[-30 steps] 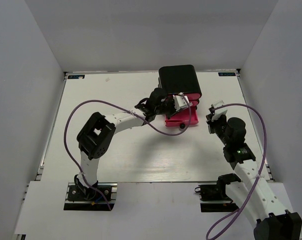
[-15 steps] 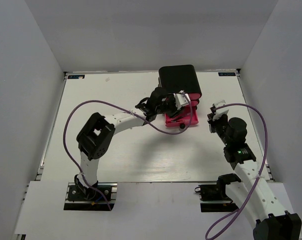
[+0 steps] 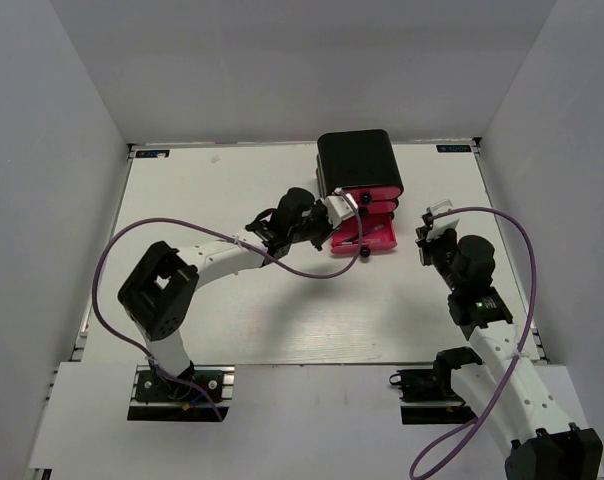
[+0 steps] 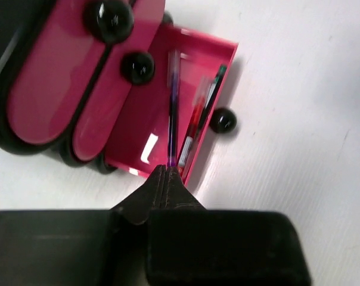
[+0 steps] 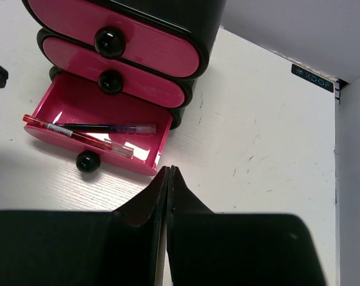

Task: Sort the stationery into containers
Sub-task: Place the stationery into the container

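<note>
The left gripper is closed and empty, beside the open bottom drawer. This drawer contains the red pen, purple pen and green pen. The right gripper is closed and empty, right of the black case.

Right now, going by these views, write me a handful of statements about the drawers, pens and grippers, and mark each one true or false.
1. The bottom drawer is pulled out of the black case. True.
2. The top drawer stands open as well. False: it is shut, and so is the middle drawer.
3. A red pen and a purple pen lie in the open drawer. True.
4. The right gripper has its jaws wide open. False: they are shut together.
5. The right gripper grips the bottom drawer's knob. False: it is apart from the knob and holds nothing.
</note>
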Action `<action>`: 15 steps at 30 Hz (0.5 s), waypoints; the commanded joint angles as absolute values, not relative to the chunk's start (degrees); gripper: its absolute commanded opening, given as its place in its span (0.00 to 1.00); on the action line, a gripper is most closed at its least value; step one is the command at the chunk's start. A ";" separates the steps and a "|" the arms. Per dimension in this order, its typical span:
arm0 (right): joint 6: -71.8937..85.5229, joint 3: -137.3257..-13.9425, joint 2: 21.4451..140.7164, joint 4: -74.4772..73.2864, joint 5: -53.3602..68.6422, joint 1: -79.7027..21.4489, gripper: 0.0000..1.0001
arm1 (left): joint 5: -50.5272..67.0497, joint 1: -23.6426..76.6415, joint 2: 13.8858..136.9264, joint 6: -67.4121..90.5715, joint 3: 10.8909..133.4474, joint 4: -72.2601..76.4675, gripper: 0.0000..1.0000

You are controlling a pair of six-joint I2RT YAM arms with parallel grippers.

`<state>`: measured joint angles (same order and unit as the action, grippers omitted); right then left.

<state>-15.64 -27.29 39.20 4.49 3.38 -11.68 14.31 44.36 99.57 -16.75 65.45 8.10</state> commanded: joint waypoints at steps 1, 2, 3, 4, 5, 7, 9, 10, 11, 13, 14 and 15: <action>-15.82 -27.77 38.58 6.86 3.52 -11.16 0.00 | 12.39 44.03 100.09 -15.82 66.09 3.61 0.00; -15.82 -27.86 38.50 6.86 3.52 -11.16 0.00 | 12.39 44.03 100.80 -15.82 66.62 2.56 0.00; -15.82 -27.95 38.58 6.86 3.60 -11.08 0.00 | 11.78 44.03 101.42 -15.82 67.32 1.07 0.00; -15.91 -27.86 38.50 6.94 3.52 -10.81 0.00 | 11.26 44.03 101.95 -15.82 67.32 1.05 0.00; -15.73 -27.86 38.58 6.86 3.60 -10.72 0.00 | 11.25 44.03 101.95 -15.82 67.32 1.05 0.00; -15.91 -27.86 38.50 6.86 3.69 -10.81 0.00 | 10.47 44.03 101.95 -15.82 65.05 2.79 0.00; -15.82 -27.95 38.50 6.86 3.69 -10.81 0.00 | 9.76 44.03 101.95 -15.82 64.42 3.34 0.00; -15.91 -27.86 38.24 6.86 3.69 -10.81 0.00 | 9.76 44.03 101.95 -15.82 64.42 3.34 0.00; -15.82 -27.86 38.49 6.94 3.69 -10.64 0.00 | 9.23 44.03 101.95 -15.82 64.42 2.82 0.00; -15.82 -27.86 38.41 6.94 3.69 -10.72 0.00 | 8.53 44.03 103.35 -15.82 65.04 1.59 0.00; -15.91 -27.77 38.50 7.03 3.69 -10.72 0.00 | 8.53 44.03 103.36 -15.82 65.65 1.58 0.00; -15.91 -27.86 38.50 6.94 3.60 -10.81 0.00 | 8.53 44.03 104.06 -15.82 65.65 1.58 0.00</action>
<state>-15.64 -27.29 39.09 4.49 3.44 -10.94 9.74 44.21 103.66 -16.38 64.55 2.76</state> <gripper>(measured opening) 0.006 0.022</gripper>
